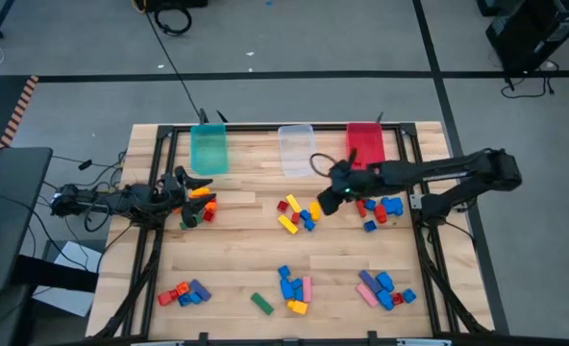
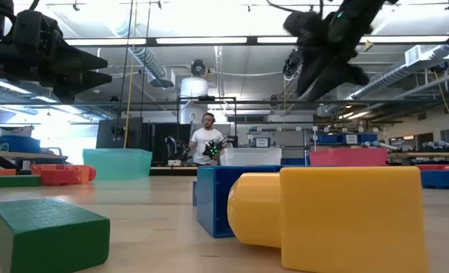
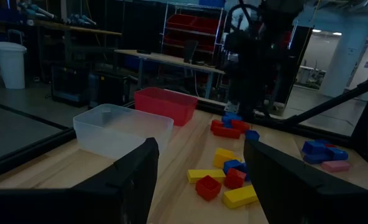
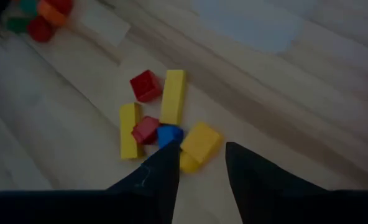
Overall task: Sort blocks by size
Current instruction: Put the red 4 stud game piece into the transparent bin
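Yellow block (image 2: 338,216) lies nearest you. Right hand (image 4: 199,155) hovers open, empty, above the central blocks (image 1: 297,215); left hand (image 1: 196,183) open beside the teal bin (image 1: 209,150).

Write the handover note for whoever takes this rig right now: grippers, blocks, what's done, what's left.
Right gripper: open, empty, above the centre pile of yellow, red and blue blocks, not touching it.
Left gripper: open, empty, at the table's left edge over the orange and green blocks, near the teal bin.
Blocks: other piles lie right of centre and along the near edge; a green block lies alone.
Done: nothing shows in the teal, clear or red bin.
Left: sorting every pile.
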Controlling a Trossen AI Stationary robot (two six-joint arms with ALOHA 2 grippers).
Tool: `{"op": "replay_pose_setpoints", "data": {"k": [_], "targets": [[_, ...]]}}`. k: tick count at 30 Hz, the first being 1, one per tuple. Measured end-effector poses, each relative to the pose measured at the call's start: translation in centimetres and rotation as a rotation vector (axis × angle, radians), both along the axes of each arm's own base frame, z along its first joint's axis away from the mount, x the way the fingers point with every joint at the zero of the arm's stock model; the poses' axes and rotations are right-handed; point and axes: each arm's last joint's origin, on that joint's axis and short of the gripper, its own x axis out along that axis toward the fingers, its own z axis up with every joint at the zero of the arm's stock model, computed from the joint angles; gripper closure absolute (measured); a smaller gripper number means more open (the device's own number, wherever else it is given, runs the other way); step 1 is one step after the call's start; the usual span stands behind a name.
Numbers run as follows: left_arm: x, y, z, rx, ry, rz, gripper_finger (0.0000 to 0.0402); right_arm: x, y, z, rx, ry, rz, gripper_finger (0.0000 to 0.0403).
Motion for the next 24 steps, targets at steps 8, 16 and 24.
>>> {"op": "replay_pose_setpoints", "data": {"k": [8, 16, 24], "targets": [[0.0, 0.0, 0.0, 0.0, 0.0, 0.0, 0.0156, 4.1, 1.3, -2.7, -0.081, -0.07, 0.278, 0.0234], [0.0, 0.0, 0.0, 0.0, 0.0, 0.0, 0.0156, 8.2, 1.8, -3.2, -0.154, -0.02, 0.495, 0.0181], [0.0, 0.0, 0.0, 0.0, 0.0, 0.0, 0.0156, 12.0, 1.2, -3.4, -0.163, 0.194, 0.626, 0.0146]]}}
